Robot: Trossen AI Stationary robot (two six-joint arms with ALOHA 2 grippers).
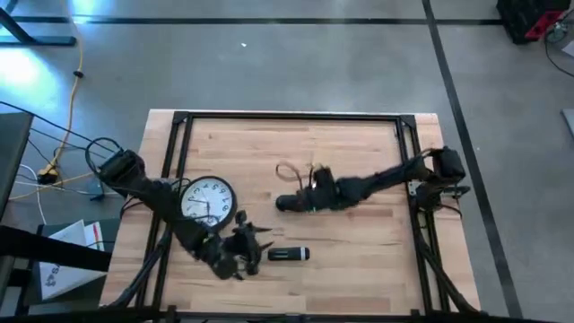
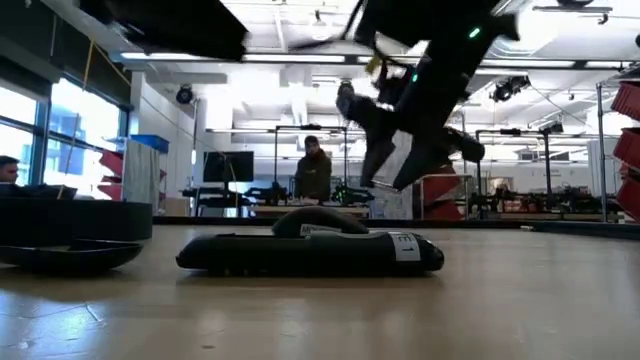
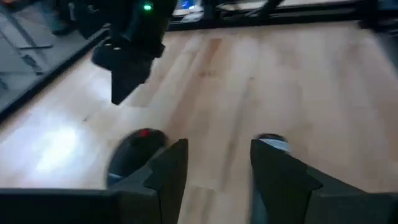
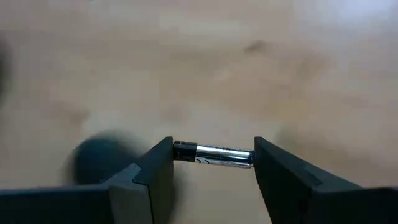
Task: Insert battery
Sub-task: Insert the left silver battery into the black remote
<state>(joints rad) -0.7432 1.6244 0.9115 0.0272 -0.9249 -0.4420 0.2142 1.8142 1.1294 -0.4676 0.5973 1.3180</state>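
Observation:
A silver-and-black battery [image 4: 212,154] is held in my right gripper [image 4: 212,163], which hangs in the air over the table's middle [image 1: 285,203]. A long black device [image 1: 289,254] with a white end lies flat on the wood near the front edge [image 2: 310,250]. My left gripper [image 1: 258,244] stands open just left of it. In the left wrist view the device [image 3: 135,149] shows beyond the open fingers, which partly hide it. A round wall clock [image 1: 207,199] lies face up at the left. My right gripper holds the battery lengthwise between its two fingers, one battery end [image 4: 180,150] against each finger. The battery spans the gap, level and lifted clear of the table.
A thin cord loop [image 1: 289,170] sticks out from the right gripper. Black frame rails [image 1: 179,144] run along the table's edges. Bare wood lies to the right of the device. A person stands in the room far behind the table.

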